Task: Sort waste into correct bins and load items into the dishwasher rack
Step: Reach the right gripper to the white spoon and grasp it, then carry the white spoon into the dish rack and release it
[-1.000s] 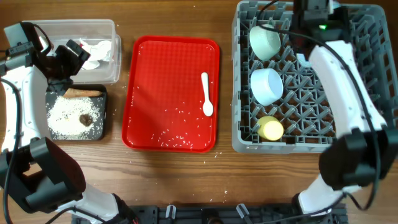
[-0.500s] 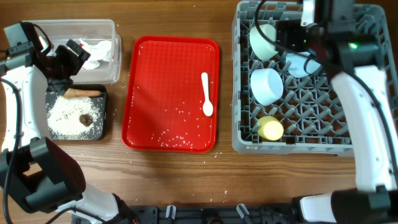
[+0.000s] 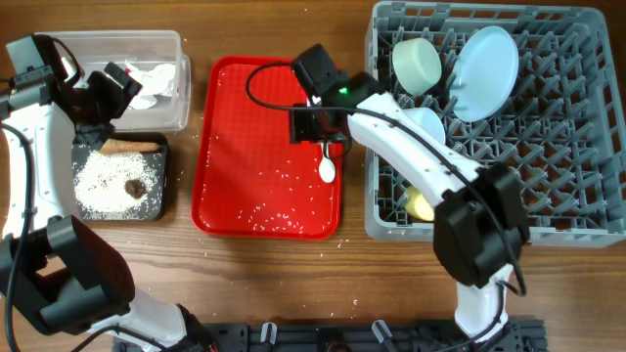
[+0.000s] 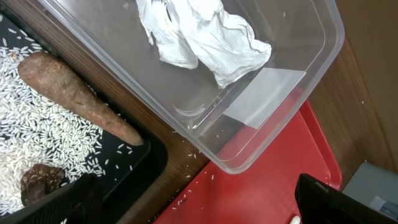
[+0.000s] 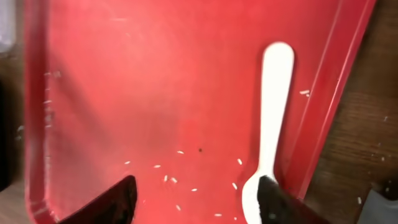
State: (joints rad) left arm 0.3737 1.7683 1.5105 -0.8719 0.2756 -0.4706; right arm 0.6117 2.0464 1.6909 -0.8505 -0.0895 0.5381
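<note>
My right gripper (image 3: 313, 132) hangs open over the red tray's right side. Its right finger (image 5: 280, 205) sits beside the bowl of the white plastic spoon (image 5: 273, 93), and nothing lies between the jaws. The spoon (image 3: 327, 166) lies flat on the tray. In the grey dishwasher rack (image 3: 548, 196) a pale-blue plate (image 3: 484, 59) leans upright beside two bowls (image 3: 418, 64) and a yellow cup (image 3: 421, 205). My left gripper (image 3: 110, 86) stays open over the clear tub (image 4: 280, 93), which holds the crumpled napkin (image 4: 199, 31). In the black tray (image 4: 146, 162) lie a carrot-like stick (image 4: 74, 93), rice (image 4: 37, 134) and a brown lump (image 4: 40, 180).
The red serving tray (image 3: 245, 117) sits in the middle with scattered rice grains (image 5: 180, 180) on it. My right arm reaches across the rack's near-left corner, hiding part of the lower bowl and the cup. Bare wooden table (image 3: 293, 284) runs along the front.
The right arm has swung left from the rack to over the red tray, its jaws now apart. The plate stands released in the rack. The left arm has not moved.
</note>
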